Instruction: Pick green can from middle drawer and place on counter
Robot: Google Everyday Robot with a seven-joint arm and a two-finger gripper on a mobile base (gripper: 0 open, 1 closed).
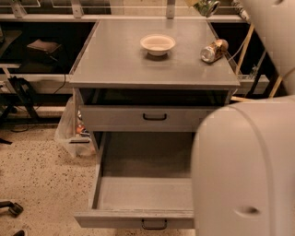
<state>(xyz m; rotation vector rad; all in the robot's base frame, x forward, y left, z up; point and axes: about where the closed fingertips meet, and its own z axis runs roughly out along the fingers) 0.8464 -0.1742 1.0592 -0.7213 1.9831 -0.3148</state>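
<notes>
The gripper (201, 3), at the top edge, grasps the green can (208, 8) above the counter (124, 60); dropped from there, it may hit the brown can (214, 50) below and roll off.

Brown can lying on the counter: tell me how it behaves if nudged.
The brown can lies on its side on the counter, so it would probably roll. Being near the right edge, it might fall. It looks small, likely light. The gripper holds the green can above, behind it.
</notes>
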